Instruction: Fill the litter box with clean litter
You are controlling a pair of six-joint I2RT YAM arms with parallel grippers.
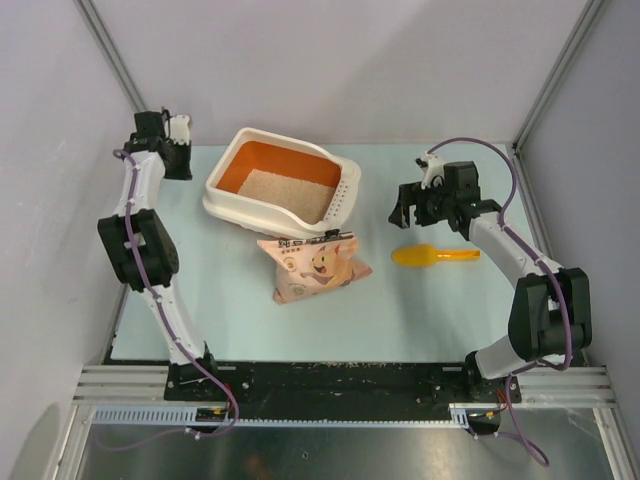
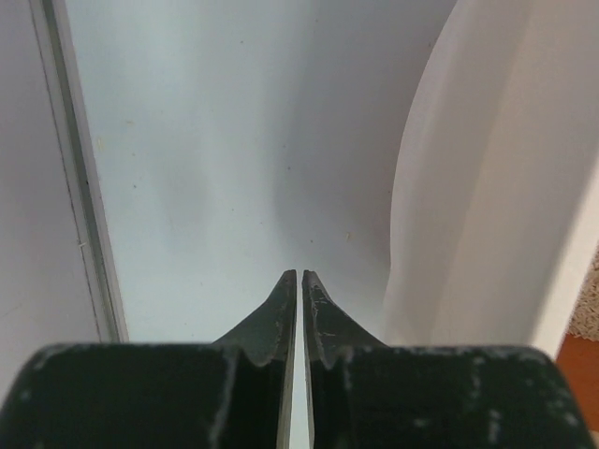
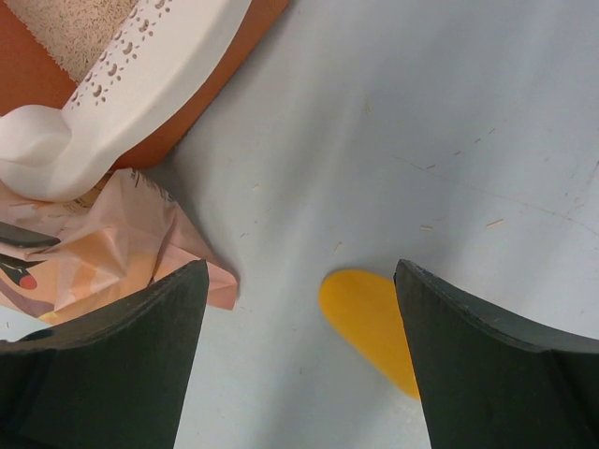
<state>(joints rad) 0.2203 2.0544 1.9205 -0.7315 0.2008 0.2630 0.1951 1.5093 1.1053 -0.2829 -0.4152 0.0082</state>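
While the litter box (image 1: 225, 207) sits mid-table with clean litter (image 1: 285, 190) spread over its floor, a pink bag (image 1: 318, 265) lies just in front and an orange scoop (image 1: 435, 255) off to the right. Left wrist: left gripper (image 2: 299, 274) pinched together on nothing, beside the box's wall. Right wrist: right gripper (image 3: 299, 269) spread wide, empty, above the scoop's bowl. Likely best to shift over to the handle and descend square across it.

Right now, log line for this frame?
litter box: litter inside | bag: at box front | scoop: on table | left fingers: shut, empty | right fingers: open, near scoop
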